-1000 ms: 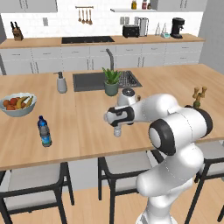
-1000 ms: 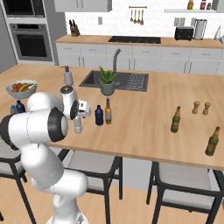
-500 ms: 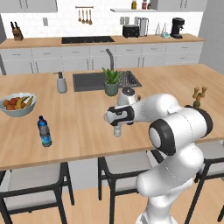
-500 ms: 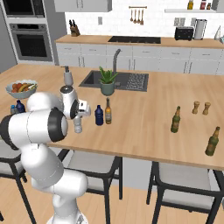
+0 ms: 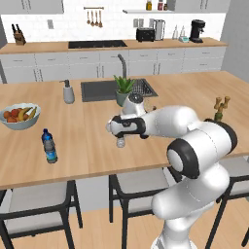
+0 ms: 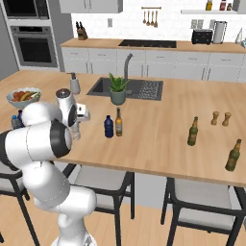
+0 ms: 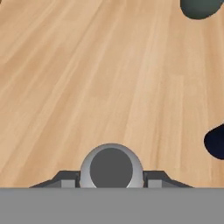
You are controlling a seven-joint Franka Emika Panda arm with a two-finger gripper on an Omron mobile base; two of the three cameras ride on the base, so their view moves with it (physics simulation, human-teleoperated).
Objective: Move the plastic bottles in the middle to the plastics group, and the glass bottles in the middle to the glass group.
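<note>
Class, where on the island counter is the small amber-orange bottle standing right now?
In the right base view the amber-orange bottle stands mid-counter, immediately right of the navy bottle and in front of the potted plant.

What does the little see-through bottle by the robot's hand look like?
The little clear bottle looks greyish and see-through, like plastic, with a rounded top seen from straight above in the hand view. It is held upright above the wooden counter, just under the robot's hand. The two dark fingers sit close on either side of it, holding it. In the left base view it peeks out below the hand.
</note>
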